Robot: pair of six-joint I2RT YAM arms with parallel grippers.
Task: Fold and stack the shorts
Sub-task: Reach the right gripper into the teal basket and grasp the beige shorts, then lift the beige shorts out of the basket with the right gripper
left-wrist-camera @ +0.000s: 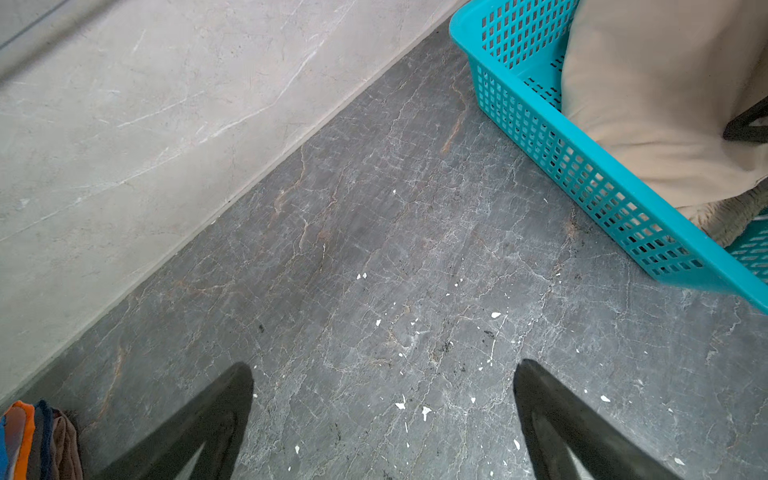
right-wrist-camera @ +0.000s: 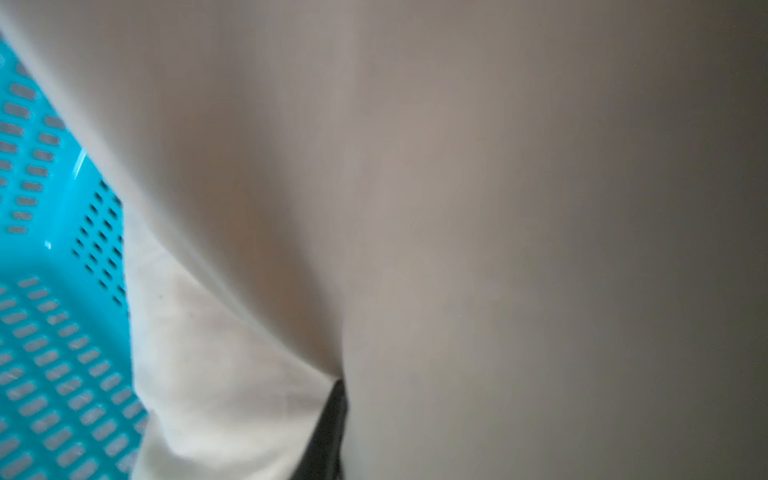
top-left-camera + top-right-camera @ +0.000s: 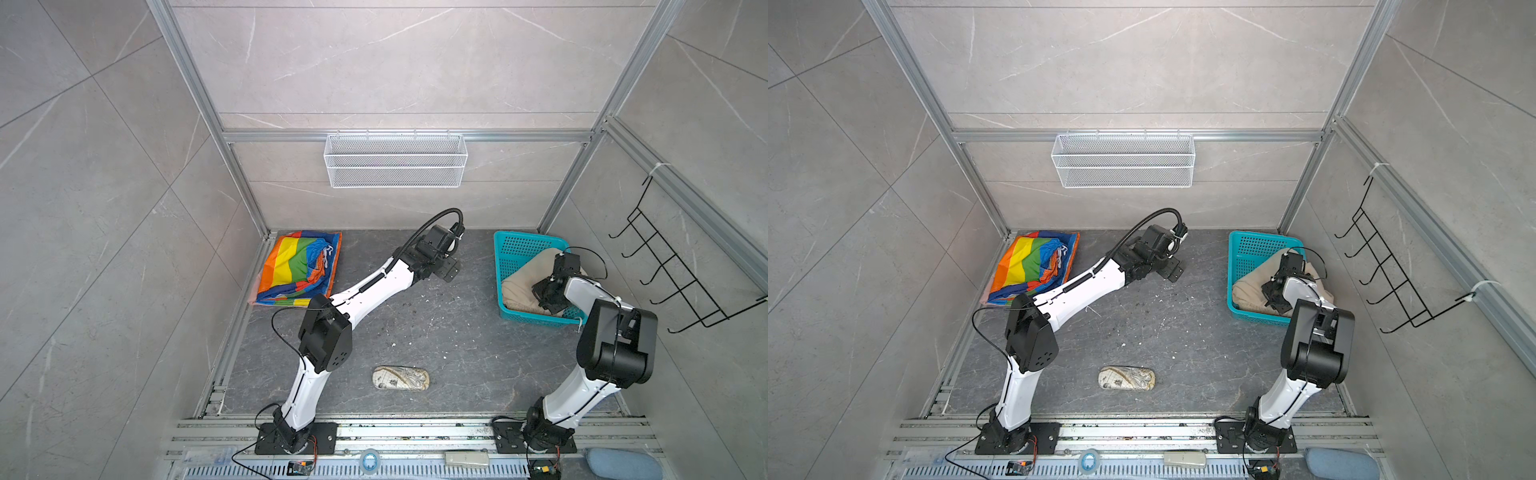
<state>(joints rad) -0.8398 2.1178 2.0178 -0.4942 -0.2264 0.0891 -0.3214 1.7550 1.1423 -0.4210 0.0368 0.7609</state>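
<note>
No legible txt, nos. or brand marks anywhere I can see. Patterned pouch [image 3: 401, 378] has fine print-like marks, too small to read. White squiggle [image 3: 328, 249] on rainbow-striped shorts [image 3: 291, 266]: logo or cord, can't tell.

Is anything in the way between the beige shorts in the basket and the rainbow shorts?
Yes: the basket wall around the beige shorts, and the left gripper hovering open over the table between them and the rainbow shorts.

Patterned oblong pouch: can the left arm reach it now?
Probably yes: the patterned oblong pouch lies alone on the dark tabletop near that arm's base; the left gripper has open, empty jaws.
</note>
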